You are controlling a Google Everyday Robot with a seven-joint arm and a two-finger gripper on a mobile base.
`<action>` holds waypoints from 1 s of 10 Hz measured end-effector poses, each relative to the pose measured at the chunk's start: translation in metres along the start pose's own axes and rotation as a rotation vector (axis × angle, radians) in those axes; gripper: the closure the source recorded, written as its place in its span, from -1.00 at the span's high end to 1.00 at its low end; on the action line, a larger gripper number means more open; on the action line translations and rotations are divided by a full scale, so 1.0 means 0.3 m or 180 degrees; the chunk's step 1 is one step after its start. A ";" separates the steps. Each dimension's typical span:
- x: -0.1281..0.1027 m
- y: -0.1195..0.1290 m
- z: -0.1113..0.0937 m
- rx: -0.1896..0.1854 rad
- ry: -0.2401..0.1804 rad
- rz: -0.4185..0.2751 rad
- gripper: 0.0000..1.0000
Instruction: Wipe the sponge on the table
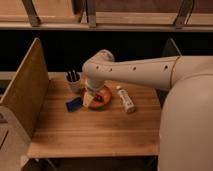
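Plainly, the widest risk lies with the table [105, 132]: its light wooden top is crowded at the far middle, so little bare wood is left around the sponge, and a long wiping stroke could be stopped by a neighbour. The arm [142, 67] is stretched in from the right over that cluster, and part of it is hidden beneath the bulky wrist, so a contact there might go unnoticed. The tan side panel [25, 90] is stood upright along the left edge, and a stroke driven leftward could be ended against it. The orange plate [105, 96] could be shoved if the approach is made too far right. The whitish bottle [126, 99], laid on its side near the plate, could be rolled by any push passed on through the plate. The cup of dark utensils [74, 80] behind the sponge could be toppled by a stroke carried away from the camera. The pale yellowish shapes [88, 99] at the plate's left rim are the gripper's own fingers. The sponge [74, 104] is laid flat on the wood just left of the plate. The gripper [91, 91] is held over the plate's left edge; whether it is spread or closed, and whether anything is held or touched, cannot be told.
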 end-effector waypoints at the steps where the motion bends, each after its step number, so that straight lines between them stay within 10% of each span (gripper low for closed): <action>1: -0.058 0.013 0.041 -0.0057 -0.0007 -0.0210 0.60; 5: -0.294 0.028 0.255 -0.0302 0.0066 -0.1080 0.60; 10: -0.319 0.012 0.296 -0.0311 0.0102 -0.1206 0.60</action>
